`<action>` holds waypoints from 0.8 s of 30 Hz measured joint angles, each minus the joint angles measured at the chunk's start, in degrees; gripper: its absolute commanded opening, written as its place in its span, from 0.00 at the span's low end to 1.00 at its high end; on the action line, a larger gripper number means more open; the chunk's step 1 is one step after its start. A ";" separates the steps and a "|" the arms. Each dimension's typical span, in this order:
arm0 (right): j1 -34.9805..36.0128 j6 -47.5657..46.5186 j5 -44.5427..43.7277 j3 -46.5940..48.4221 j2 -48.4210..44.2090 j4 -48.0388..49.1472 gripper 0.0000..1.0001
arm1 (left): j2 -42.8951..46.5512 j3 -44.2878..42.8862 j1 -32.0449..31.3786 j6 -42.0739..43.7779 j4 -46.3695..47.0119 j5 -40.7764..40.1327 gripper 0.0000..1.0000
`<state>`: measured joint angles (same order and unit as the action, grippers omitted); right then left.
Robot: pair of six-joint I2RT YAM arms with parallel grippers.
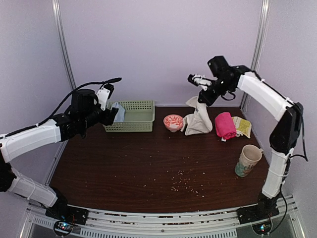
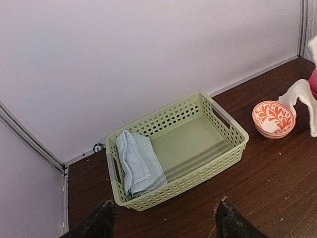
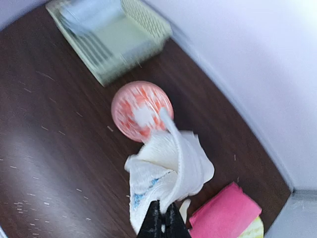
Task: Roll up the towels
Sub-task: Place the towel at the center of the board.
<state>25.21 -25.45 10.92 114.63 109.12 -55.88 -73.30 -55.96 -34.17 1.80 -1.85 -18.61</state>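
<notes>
Off-white towel (image 1: 198, 121): hangs bunched right of centre in the overhead view, its top pinched in the fully closed right claw (image 3: 162, 220), its lower folds on the desk (image 1: 148, 163) just beside a red-patterned bowl (image 1: 173, 122). Pale blue towel (image 2: 140, 163): lies in the left end of a green basket (image 2: 198, 179). Left claw (image 2: 166, 214): wide open, empty, near the basket.

Can't get anything crisp off the right wrist cam: smeared basket (image 3: 109, 37) clipped at 11 o'clock, pink cloth (image 3: 225, 215) chopped at 5 o'clock. Left wrist cam, only seeing left claw (image 2: 164, 218) tips at 6 o'clock, off-white towel (image 2: 303, 88) cut at 3 o'clock. No identifying the specks (image 1: 183, 181) on the counter (image 1: 109, 163). From above, half losing the pale blue towel (image 1: 119, 113) behind that claw.
</notes>
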 measured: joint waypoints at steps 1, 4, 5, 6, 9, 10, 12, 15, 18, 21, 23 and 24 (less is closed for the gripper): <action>0.09 -0.50 5.49 1.97 -3.21 -0.50 0.00 | -0.02 -0.17 0.00 -0.04 -0.13 -0.35 0.71; 1.33 -2.14 22.60 6.36 -13.09 -0.70 0.00 | 0.07 -1.38 0.00 -0.68 -0.92 -1.38 0.71; 1.95 -2.51 26.91 7.32 -15.78 -0.79 0.00 | 0.17 -1.84 0.00 -0.98 -1.11 -1.81 0.71; 2.51 -2.75 30.10 8.11 -17.73 -0.76 0.00 | 0.33 -2.01 0.00 -1.20 -1.14 -2.03 0.71; 3.67 -2.75 35.30 5.57 -22.53 1.99 0.00 | 0.76 -2.58 0.00 -2.19 -1.44 -2.21 0.70; 3.63 -2.67 35.19 2.64 -23.96 3.65 0.00 | 0.85 -2.67 0.00 -2.54 -1.46 -2.19 0.70; 3.34 -2.62 33.70 -4.44 -24.74 5.62 0.00 | 0.94 -2.67 0.00 -3.52 -2.14 -1.99 0.70; 2.58 -2.56 31.85 -11.74 -20.83 6.36 0.00 | 0.94 -2.67 0.00 -4.20 -2.97 -1.40 0.66; 1.81 -0.96 30.05 -20.11 -15.93 6.80 0.00 | 0.96 -2.67 0.00 -4.74 -3.54 1.62 0.52; 1.36 1.49 27.63 -24.83 -14.62 6.23 0.00 | 0.96 -2.38 0.00 -4.96 -4.07 9.79 0.39; 0.92 2.99 26.29 -24.85 -14.88 6.93 0.00 | 0.96 -1.33 -0.33 -5.46 -3.54 16.41 0.39; 0.63 3.93 25.97 -24.59 -15.19 7.63 0.00 | 0.94 -0.57 -0.85 -5.62 -3.21 19.10 0.38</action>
<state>25.85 -21.52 36.88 90.04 93.93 -48.25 -72.36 -56.53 -35.03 -3.81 -5.06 0.49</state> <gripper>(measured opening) 0.008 0.393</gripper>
